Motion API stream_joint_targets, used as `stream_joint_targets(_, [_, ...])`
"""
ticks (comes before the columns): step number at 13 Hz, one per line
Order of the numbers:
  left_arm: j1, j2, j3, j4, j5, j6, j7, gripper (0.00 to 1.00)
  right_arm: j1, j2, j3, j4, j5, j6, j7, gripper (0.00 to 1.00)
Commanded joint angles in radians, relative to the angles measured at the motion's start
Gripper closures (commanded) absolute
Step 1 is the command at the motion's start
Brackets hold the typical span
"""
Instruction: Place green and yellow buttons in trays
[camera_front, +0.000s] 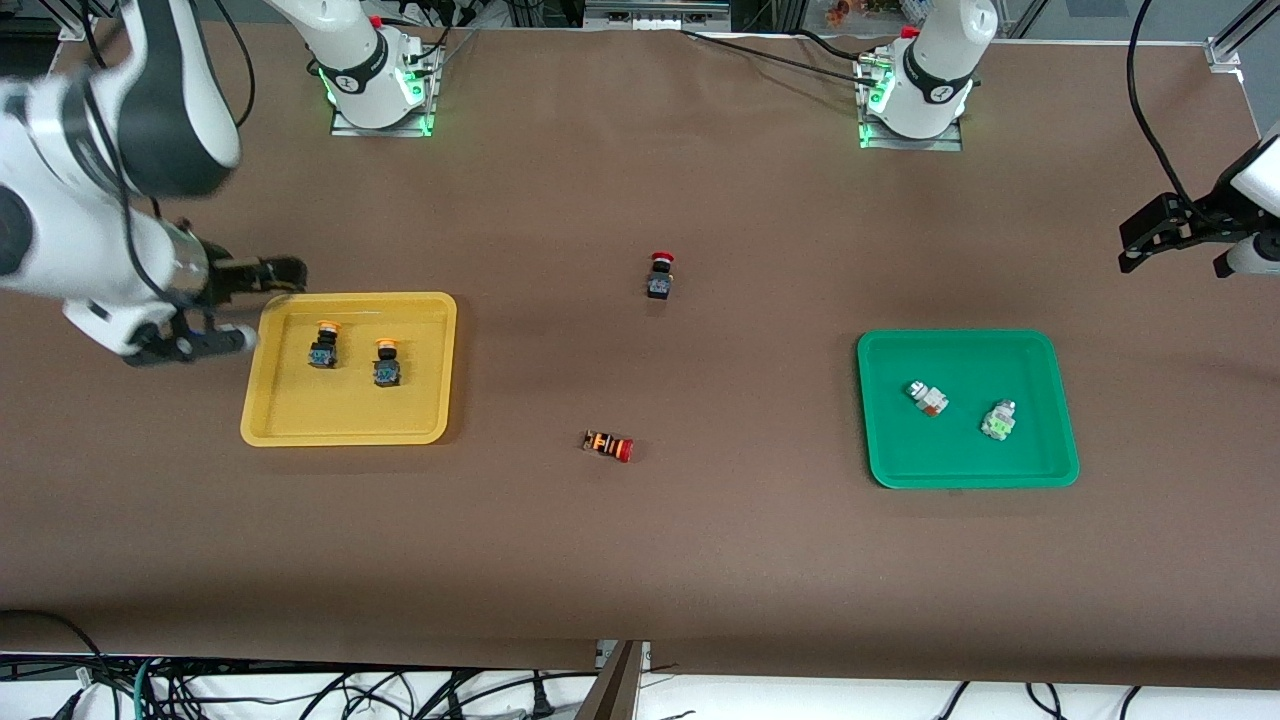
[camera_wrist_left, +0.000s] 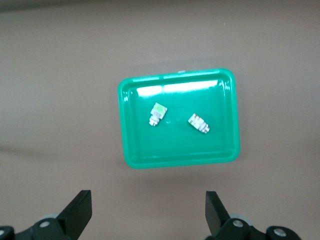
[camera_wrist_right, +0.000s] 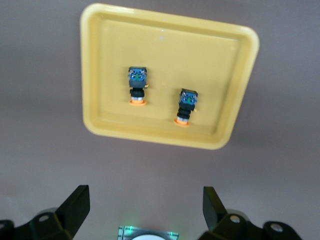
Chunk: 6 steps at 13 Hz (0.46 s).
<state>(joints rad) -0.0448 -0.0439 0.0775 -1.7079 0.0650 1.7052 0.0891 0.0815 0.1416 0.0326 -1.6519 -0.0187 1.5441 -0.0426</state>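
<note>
both yellow buttons (camera_front: 354, 353) lie in the yellow tray (camera_front: 280, 425), both green buttons (camera_front: 965, 409) in the green tray (camera_front: 890, 470). the right gripper (camera_front: 225, 308) and left gripper (camera_front: 1165, 235) hang wide open, fingers empty. judged complete: retreat clear of trays, leaving red switches untouched.

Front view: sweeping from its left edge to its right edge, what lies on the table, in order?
Yellow tray → two yellow buttons → orange-striped red switch → black red-capped switch → green tray → two green buttons.
</note>
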Motion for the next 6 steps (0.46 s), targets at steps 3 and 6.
stream_joint_targets(3, [-0.024, 0.007, 0.015, 0.020, -0.024, -0.018, -0.017, 0.00, -0.031, -0.141, 0.013, 0.105, -0.040, -0.123, -0.005, 0.00])
stream_joint_targets(6, [-0.023, 0.009, 0.015, 0.033, -0.027, -0.021, -0.017, 0.00, -0.031, -0.152, 0.015, 0.126, -0.034, -0.203, 0.006, 0.00])
